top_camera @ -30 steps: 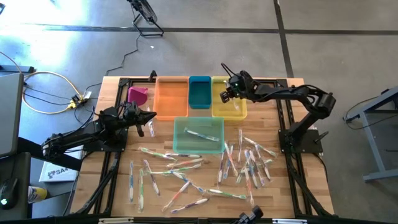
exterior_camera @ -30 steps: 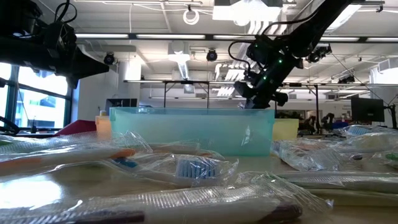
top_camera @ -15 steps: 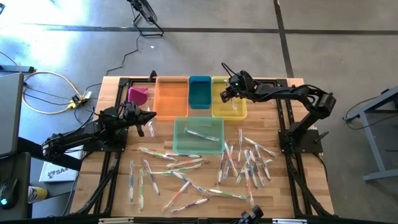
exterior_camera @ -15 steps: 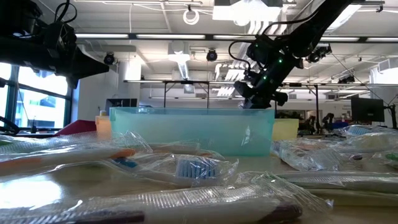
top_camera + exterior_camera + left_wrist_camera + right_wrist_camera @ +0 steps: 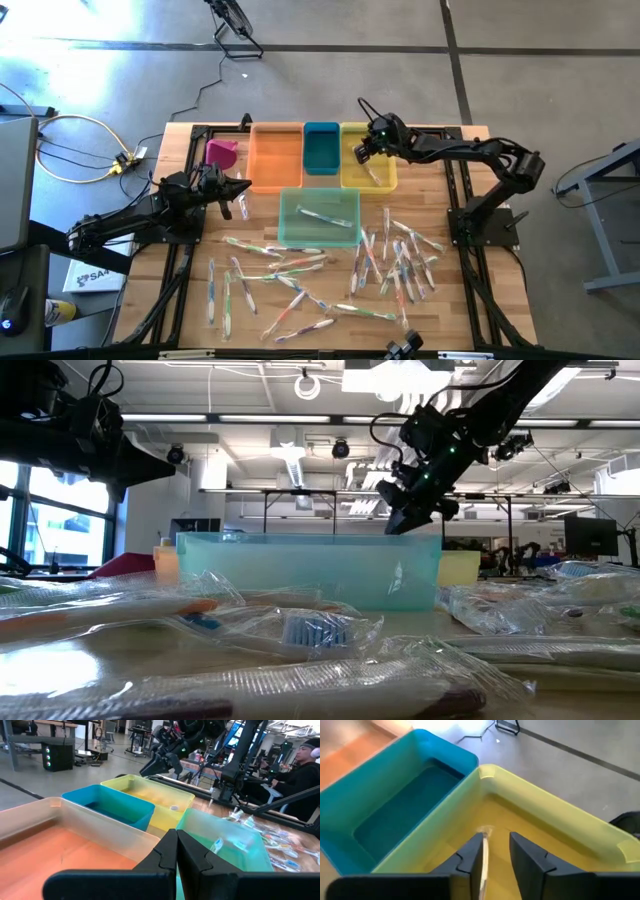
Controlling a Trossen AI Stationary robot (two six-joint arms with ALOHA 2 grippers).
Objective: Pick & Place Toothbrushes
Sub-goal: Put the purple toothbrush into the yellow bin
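Now right fingers [image 5: 496, 851] over yellow bin [image 5: 560, 827]

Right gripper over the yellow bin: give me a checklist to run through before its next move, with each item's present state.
1. Right gripper is above the yellow bin, not the blue bin: ok.
2. Jaws parted enough to let go: ok; a gap shows between the fingers in the right wrist view.
3. Toothbrush clear of the fingers: cannot tell; a pale handle lies along one finger.
4. Toothbrush inside the yellow bin's walls: ok.
5. Left gripper out of the way: ok; it hangs shut beside the orange bin.
6. More toothbrushes left to pick: ok; many lie loose on the table.
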